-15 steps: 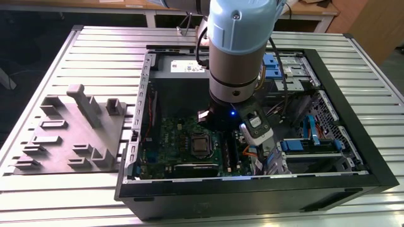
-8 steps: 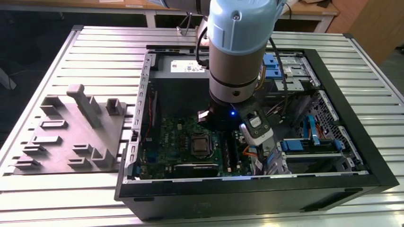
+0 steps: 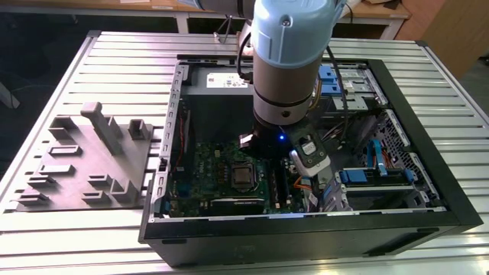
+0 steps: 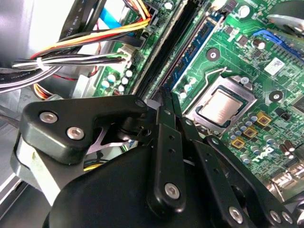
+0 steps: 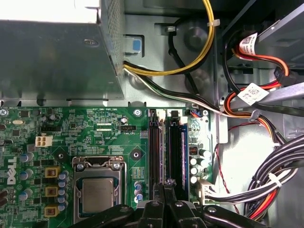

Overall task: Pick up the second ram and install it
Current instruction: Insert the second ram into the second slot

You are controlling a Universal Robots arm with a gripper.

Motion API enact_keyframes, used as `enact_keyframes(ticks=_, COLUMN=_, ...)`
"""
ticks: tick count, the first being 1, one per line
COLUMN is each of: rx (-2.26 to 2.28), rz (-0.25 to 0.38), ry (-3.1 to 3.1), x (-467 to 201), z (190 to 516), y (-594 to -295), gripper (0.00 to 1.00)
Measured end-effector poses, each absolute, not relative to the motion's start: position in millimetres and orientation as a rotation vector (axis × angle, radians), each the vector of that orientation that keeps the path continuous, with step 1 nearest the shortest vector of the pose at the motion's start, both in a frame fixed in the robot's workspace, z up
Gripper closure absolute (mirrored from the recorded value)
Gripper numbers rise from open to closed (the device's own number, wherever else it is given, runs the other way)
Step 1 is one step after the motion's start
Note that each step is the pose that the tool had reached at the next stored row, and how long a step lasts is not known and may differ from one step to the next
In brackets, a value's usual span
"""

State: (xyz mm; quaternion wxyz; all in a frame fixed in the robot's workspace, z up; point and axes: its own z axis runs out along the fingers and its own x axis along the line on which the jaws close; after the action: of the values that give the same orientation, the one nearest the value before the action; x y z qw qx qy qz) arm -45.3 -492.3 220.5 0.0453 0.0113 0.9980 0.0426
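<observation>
In the exterior view, a grey slatted metal tabletop [image 3: 114, 63] carries one open black computer case [image 3: 306, 240] and, well apart from the gripper toward the exterior view's left, one grey moulded fixture [image 3: 84, 166] with upright holders. Pale wooden furniture [image 3: 382, 11] stands behind the tabletop. One pale blue robot arm [image 3: 287, 57] reaches down into the case, its wrist over the green motherboard [image 3: 206, 166]. In the second wrist view the black gripper [image 4: 167, 97] hangs low over the board with its fingers [image 4: 164, 137] drawn together and nothing seen between them. The second ram [image 4: 194, 52], the one blue-green stick I can count, stands upright in a slot just ahead of the gripper's tips; whether they touch it I cannot tell. One metal-capped processor [image 4: 221, 105] sits just beside the gripper, and a bundle of coloured cables [image 4: 95, 40] lies on its other side. In the first wrist view the gripper [image 5: 167, 186] is over the near end of two long black slots [image 5: 154, 142], with one processor [image 5: 97, 194] beside it, one grey power supply [image 5: 52, 57] well beyond it, and yellow cables [image 5: 190, 61] looping past the slots' far end.
</observation>
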Motion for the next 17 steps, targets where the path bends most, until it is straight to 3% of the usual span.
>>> enact_keyframes(ticks=17, rx=0.035, rz=0.130, ry=3.048, x=-45.3, z=215.0, y=-492.4, gripper=0.89)
